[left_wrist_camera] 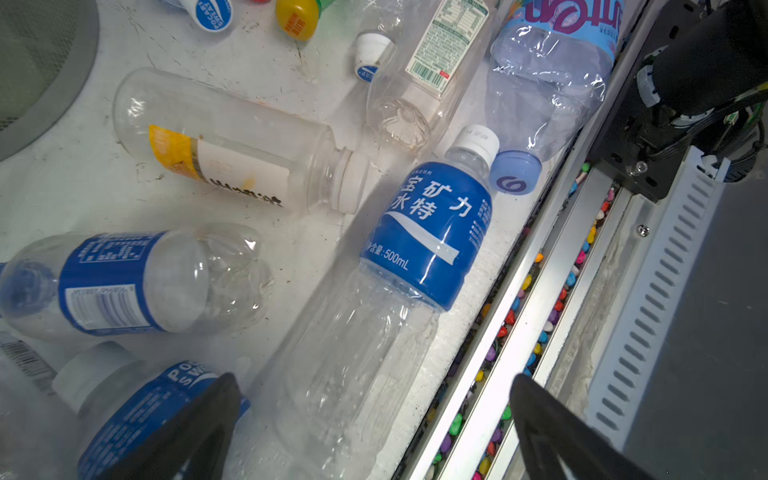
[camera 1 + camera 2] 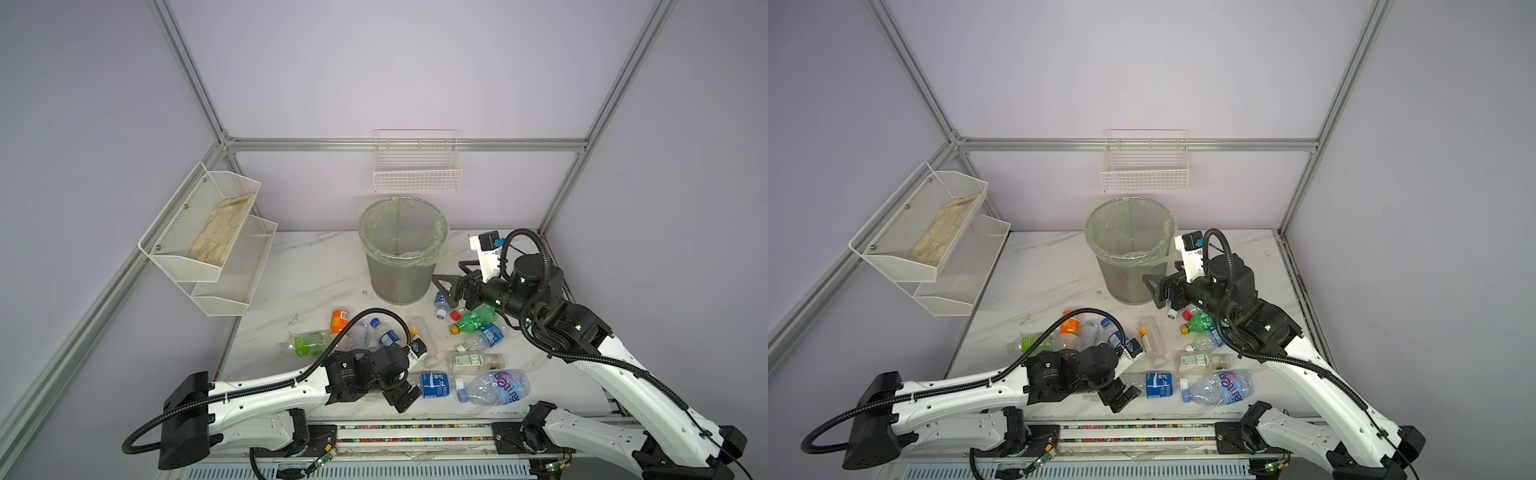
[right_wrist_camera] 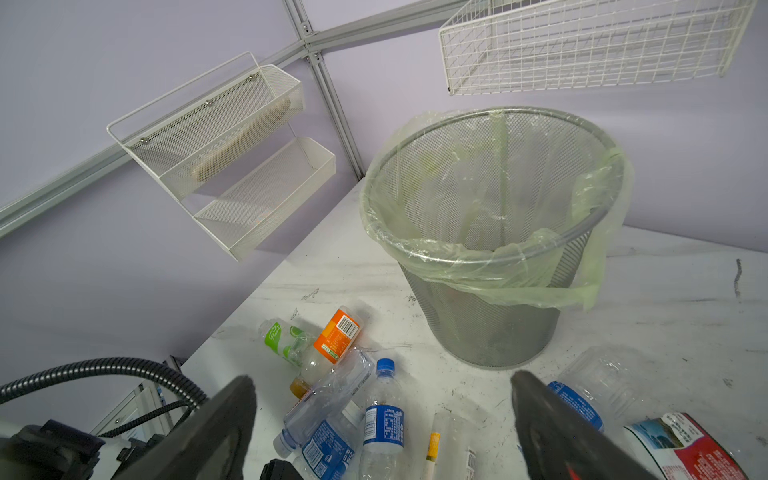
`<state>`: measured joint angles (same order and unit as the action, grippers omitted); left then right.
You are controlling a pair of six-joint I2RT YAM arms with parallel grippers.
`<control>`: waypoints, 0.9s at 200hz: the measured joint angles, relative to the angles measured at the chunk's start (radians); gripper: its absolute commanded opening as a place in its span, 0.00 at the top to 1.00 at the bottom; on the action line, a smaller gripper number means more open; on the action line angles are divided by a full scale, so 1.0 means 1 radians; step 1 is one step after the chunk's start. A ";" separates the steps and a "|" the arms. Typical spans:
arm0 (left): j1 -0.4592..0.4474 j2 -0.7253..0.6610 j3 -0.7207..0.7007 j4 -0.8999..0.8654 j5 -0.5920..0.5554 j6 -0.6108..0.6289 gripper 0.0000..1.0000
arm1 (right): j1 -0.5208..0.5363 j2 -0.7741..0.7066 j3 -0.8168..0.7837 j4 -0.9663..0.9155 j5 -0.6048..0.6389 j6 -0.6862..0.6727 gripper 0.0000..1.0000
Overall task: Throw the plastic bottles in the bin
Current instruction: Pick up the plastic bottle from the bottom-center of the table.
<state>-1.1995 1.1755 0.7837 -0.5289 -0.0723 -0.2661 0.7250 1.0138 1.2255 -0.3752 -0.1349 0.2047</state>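
Risks: blue-label bottle (image 1: pixel 424 237) lies along the near edge of the counter (image 2: pixel 316 266), right by the rail (image 1: pixel 530 328). If L tool (image 1: pixel 374 395) closes off-centre, the bottle could roll twd the rail. Its body is thin, clear and prob. slick, so it may squash or squirt out. Its cap touches the crumpled bottle (image 1: pixel 548 83), and a second blue bottle (image 1: pixel 137 415) sits by one L finger, so a double pick or a shove is poss. R tool (image 3: pixel 384 384) hangs near-right of the bin (image 2: pixel 399 278); a wide swing could bump it.

Tools: L tool jaws are wide apart, straddling the blue-label bottle's clear end w/ nothing held; contact can't be told. R tool jaws are wide apart and empty, above the plastic bottles (image 2: pixel 473 320) strewn on the counter just near of the bin.
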 measured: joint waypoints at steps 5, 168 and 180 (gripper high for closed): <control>-0.002 0.013 0.003 0.002 0.009 0.002 0.00 | 0.000 -0.003 -0.002 -0.001 0.000 0.000 0.03; -0.027 0.329 0.104 0.033 0.048 0.121 0.00 | 0.000 -0.067 -0.031 -0.002 0.012 0.031 0.03; -0.027 0.335 0.109 0.033 0.048 0.129 0.00 | 0.000 -0.071 -0.031 -0.002 0.014 0.039 0.03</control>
<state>-1.2270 1.5101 0.8925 -0.4957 -0.0246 -0.1375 0.7250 0.9432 1.1946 -0.3767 -0.1211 0.2432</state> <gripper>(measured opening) 0.996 0.974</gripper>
